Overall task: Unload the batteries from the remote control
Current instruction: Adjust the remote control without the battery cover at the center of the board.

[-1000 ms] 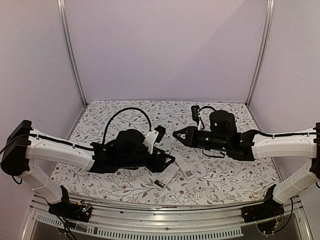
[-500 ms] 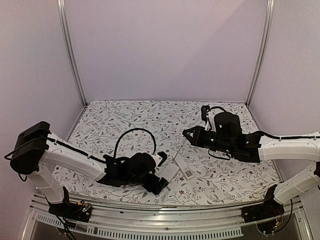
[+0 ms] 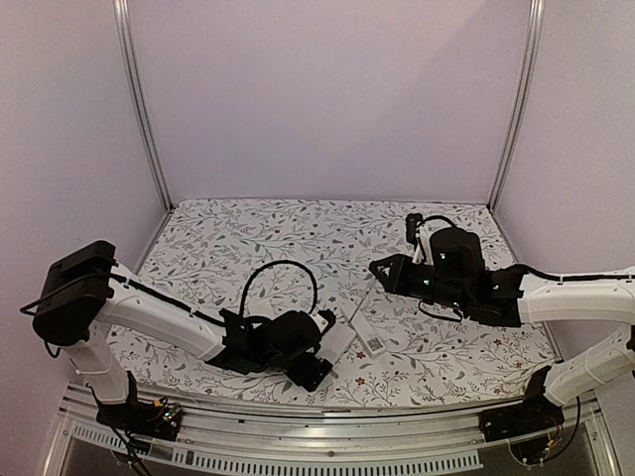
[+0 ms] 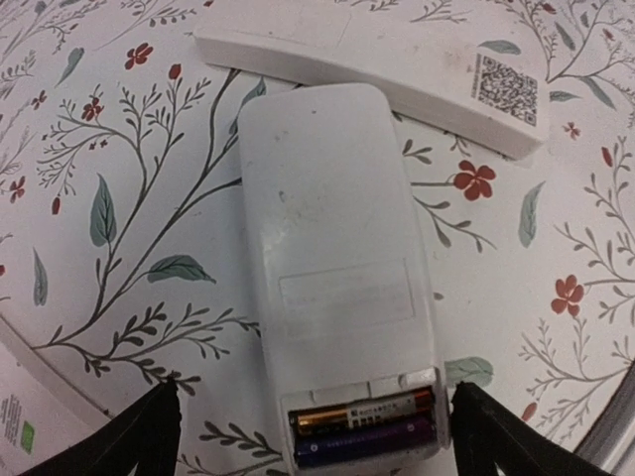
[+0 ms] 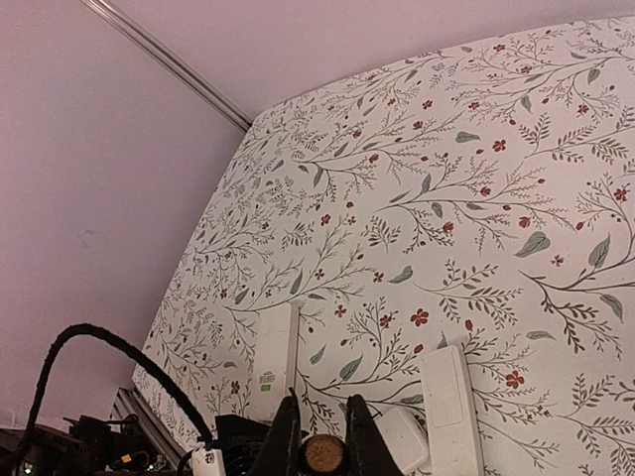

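Observation:
A white remote control [image 4: 337, 268] lies back up on the flowered cloth, its compartment uncovered at the near end. Two batteries lie side by side in it: a gold-orange one [image 4: 362, 411] and a dark purple one [image 4: 362, 439]. My left gripper [image 4: 322, 441] is low over that end and open, with one black finger [image 4: 144, 436] on each side of the remote, not touching it. From above, the left gripper [image 3: 319, 357] is beside the remote [image 3: 340, 340]. My right gripper [image 3: 382, 270] hovers behind. Its fingers [image 5: 288, 436] are shut on a thin grey tool [image 3: 362, 300] with a round brown end [image 5: 324, 453].
A second white remote with a QR label [image 4: 397, 69] lies crosswise just beyond the first one. It is also in the top view [image 3: 367, 334]. A third white remote with a green label [image 5: 275, 362] lies left of my left gripper. The table's metal front rail [image 3: 327, 409] is close by.
My left arm has come down and toward the front edge, and its gripper has opened around the remote's battery end. My right gripper has drifted a little to the right, still shut.

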`<state>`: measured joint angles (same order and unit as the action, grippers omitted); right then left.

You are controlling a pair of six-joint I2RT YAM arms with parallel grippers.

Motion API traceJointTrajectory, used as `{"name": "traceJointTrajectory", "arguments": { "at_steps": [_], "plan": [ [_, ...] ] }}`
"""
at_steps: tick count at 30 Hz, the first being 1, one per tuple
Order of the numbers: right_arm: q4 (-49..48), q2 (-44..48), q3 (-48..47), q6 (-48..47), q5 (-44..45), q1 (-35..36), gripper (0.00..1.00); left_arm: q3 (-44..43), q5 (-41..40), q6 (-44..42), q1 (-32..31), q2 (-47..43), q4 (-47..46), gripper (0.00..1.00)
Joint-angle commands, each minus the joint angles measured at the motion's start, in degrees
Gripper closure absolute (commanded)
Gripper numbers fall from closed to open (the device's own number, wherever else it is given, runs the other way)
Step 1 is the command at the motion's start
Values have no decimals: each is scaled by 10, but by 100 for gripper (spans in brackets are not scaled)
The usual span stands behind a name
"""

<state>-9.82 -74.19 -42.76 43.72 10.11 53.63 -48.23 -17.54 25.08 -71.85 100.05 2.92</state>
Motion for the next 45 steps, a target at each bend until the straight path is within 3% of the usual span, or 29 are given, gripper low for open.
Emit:
{"name": "traceJointTrajectory", "arguments": {
  "at_steps": [1, 19, 32, 45],
  "plan": [
    [7, 13, 7, 2, 15, 1, 100, -9, -23, 0, -9, 8, 37, 5],
    [5, 13, 8, 5, 15, 1, 100, -3, -75, 54, 55, 13, 70, 11],
    [11, 16, 8, 2, 27, 0, 100, -5, -81, 36, 111, 23, 37, 12],
    [11, 17, 7, 0, 32, -2, 100, 15, -63, 83, 163, 7, 38, 10]
  ]
}}
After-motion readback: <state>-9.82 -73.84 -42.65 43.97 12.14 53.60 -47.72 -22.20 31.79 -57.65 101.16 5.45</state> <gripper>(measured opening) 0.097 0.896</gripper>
